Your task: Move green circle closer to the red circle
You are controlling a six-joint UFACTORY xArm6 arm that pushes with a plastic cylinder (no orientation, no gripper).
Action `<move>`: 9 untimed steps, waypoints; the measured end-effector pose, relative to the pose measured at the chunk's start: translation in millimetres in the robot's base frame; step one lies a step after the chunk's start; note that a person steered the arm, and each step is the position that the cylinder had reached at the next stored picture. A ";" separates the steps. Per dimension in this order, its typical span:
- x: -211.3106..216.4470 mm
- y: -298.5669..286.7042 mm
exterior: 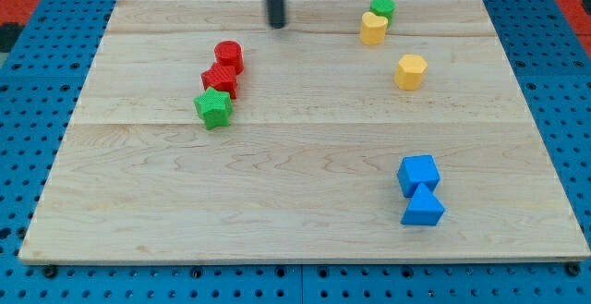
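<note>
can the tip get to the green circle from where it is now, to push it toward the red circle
Probably yes, with a detour. My tip is left of the green circle. The yellow heart touches that circle's lower left. To push it left toward the red circle, the tip must swing around to its bare right side.

Item count on the wooden board (305,239): eight blocks in total, plus one rod.

Red blocks: two. One red circle (229,55) and one red star-like block (220,79), both in the upper left of the frame.

Green blocks: two. One green star (213,108) at left centre; one green circle (382,8) at upper right.

Yellow blocks: two. One yellow heart-like block (373,29) and one yellow hexagon (411,70), both upper right.

Blue blocks: two. One blue cube (417,174) and one blue triangle (423,208), lower right.

Block total: eight.

Rod tip (276,25): one, upper centre.
</note>
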State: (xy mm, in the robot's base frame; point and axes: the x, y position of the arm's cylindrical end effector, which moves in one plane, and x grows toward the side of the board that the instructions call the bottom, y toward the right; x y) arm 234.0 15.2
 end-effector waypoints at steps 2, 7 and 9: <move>-41.9 134.3; -21.0 37.2; -41.2 91.8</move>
State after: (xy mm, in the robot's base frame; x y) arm 192.8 107.0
